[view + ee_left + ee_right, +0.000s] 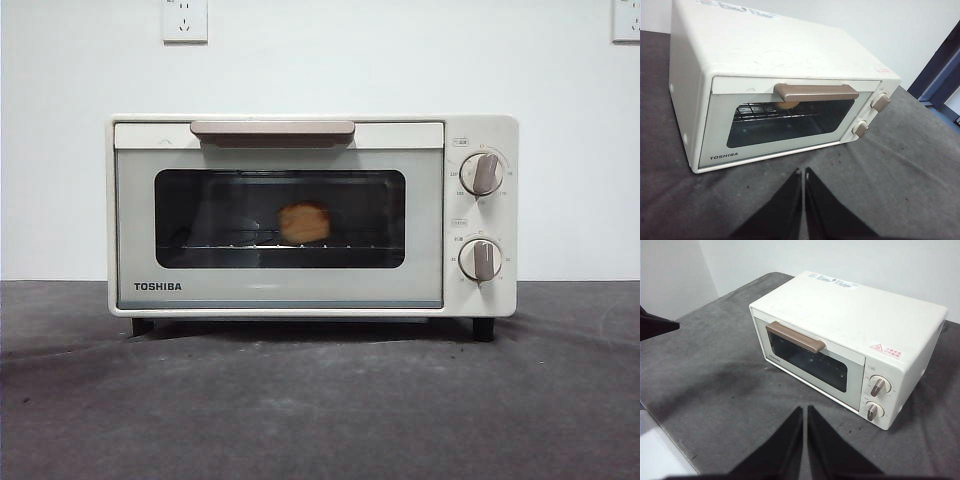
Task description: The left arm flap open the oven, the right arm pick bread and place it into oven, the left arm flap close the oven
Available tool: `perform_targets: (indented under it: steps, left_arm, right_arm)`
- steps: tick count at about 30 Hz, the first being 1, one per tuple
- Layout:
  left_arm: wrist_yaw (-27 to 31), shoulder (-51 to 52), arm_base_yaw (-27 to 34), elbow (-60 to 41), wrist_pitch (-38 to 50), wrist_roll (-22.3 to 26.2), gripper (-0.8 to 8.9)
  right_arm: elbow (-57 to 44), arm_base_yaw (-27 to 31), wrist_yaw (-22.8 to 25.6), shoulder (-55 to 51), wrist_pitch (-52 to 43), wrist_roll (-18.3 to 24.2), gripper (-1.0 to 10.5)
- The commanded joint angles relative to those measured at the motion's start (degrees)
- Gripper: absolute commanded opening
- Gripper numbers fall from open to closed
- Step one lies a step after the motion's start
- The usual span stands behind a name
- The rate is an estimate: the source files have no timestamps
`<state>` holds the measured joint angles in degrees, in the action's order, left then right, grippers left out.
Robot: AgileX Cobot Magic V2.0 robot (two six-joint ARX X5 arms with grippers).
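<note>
Both pairs of jaws are pressed together and hold nothing. The left gripper (803, 172) hangs above the dark grey desk (320, 400) in front of the cream-white boxy TOSHIBA toaster oven (312, 215), well apart from it, facing its door. The right gripper (805, 410) also hangs clear of the oven, off toward the corner with the two beige knobs (484, 174), looking down on the oven's top and front. Neither arm shows in the front view, so both appear pulled back.

The oven's dark glass window door (280, 218) is shut flush against the body, with the beige bar handle (272, 129) lying level along the door's upper edge. Behind the glass, the small golden-brown loaf-shaped bread (304, 222) sits on the wire rack (230, 243), roughly at the middle of the window. In the left wrist view only a sliver of the bread peeps out just below the handle; in the right wrist view it cannot be made out through the glass.

Judged from how things lie, every part of the task looks done: the bread is inside the oven and the door is closed over it. Nothing seems left beyond the arms resting away from the oven, and no further handling of the handle or the bread seems called for.
</note>
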<state>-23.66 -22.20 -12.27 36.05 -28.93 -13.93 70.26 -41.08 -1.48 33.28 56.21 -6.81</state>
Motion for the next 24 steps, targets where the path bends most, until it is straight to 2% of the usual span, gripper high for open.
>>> perform_targets:
  steps: [1,4,6,12,14,19,24]
  left_arm:
    - [0.31,-0.17,-0.13,0.68,0.61,1.07,0.20]
    - [0.87,1.03,0.22,0.59,-0.39,3.21,0.20]
    - [4.09,2.10,1.36,-0.42,0.55,3.19,0.20]
    - [24.70,8.39,5.99,-12.41,7.98,7.56,0.20]
    - [28.37,11.06,7.45,-17.73,11.30,7.43,0.20]
    - [28.63,17.27,10.67,-27.98,15.43,6.99,0.20]
    - [28.63,20.20,10.82,-32.02,15.30,7.21,0.20]
  right_arm:
    - [1.07,-0.31,0.00,0.28,-0.68,0.15,0.1]
    - [1.07,-0.31,0.00,0.28,-0.68,0.15,0.1]
    - [1.07,-0.31,-0.02,0.28,-0.68,0.15,0.1]
    - [1.07,-0.31,-0.02,0.28,-0.68,0.15,0.1]
    - [1.07,-0.31,-0.02,0.28,-0.68,0.15,0.1]
    - [1.07,-0.31,0.00,0.28,-0.68,0.15,0.1]
    - [1.07,-0.31,0.00,0.28,-0.68,0.15,0.1]
